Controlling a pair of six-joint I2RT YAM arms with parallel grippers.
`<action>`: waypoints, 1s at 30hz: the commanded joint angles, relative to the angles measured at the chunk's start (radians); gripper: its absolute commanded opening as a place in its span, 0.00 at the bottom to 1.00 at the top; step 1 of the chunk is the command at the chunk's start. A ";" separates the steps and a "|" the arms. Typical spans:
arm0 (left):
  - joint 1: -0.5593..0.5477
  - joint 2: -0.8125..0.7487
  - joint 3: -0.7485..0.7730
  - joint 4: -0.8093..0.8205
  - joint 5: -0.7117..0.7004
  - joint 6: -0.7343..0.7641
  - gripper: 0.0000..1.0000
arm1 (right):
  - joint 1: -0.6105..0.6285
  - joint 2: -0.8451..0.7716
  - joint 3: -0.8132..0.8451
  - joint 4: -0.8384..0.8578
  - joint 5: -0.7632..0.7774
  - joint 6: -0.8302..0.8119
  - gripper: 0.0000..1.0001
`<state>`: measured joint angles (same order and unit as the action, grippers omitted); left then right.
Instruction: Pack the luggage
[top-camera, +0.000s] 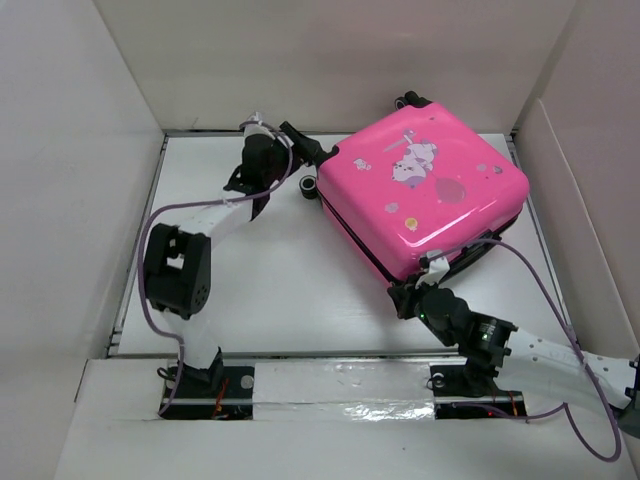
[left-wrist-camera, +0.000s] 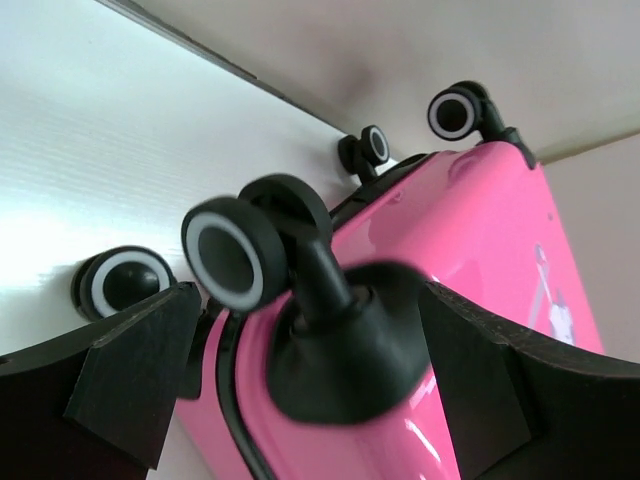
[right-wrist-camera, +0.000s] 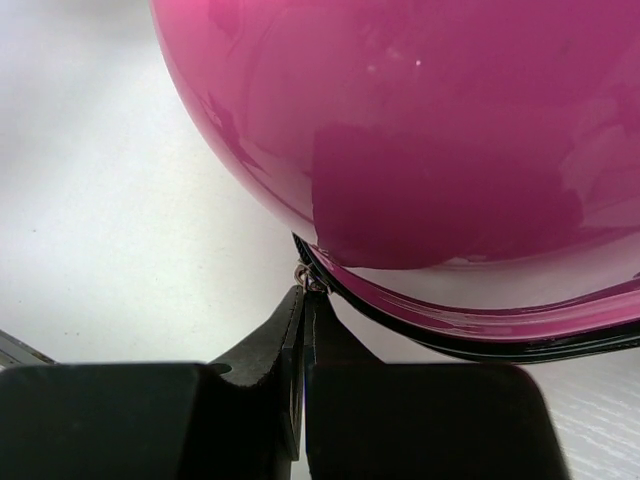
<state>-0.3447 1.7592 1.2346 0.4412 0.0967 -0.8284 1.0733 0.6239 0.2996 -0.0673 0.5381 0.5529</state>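
Luggage (top-camera: 425, 190) wheel (left-wrist-camera: 228, 254) within parted left claw (left-wrist-camera: 310, 350)

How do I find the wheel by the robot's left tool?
Start at the pink luggage on the white table. Black white-ringed wheels stick out of its far-left side. Only this wheel has its stalk between the fingers of the open left tool.

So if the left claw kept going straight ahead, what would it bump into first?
Most likely the black wheel on a corner of the pink luggage: the open left gripper has a finger either side of its stem, so that wheel sits right in its way.
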 joint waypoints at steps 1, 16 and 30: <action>0.009 0.069 0.166 -0.082 0.069 0.011 0.90 | -0.007 -0.013 0.064 0.172 -0.032 -0.002 0.00; 0.009 0.353 0.434 -0.170 0.153 -0.072 0.81 | -0.007 0.037 0.062 0.212 -0.086 -0.025 0.00; 0.048 0.316 0.202 0.235 0.202 -0.181 0.00 | -0.007 -0.036 0.056 0.144 -0.050 -0.027 0.00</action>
<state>-0.2947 2.1170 1.5520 0.5510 0.2420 -0.9863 1.0603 0.6220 0.2993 -0.0536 0.4881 0.5301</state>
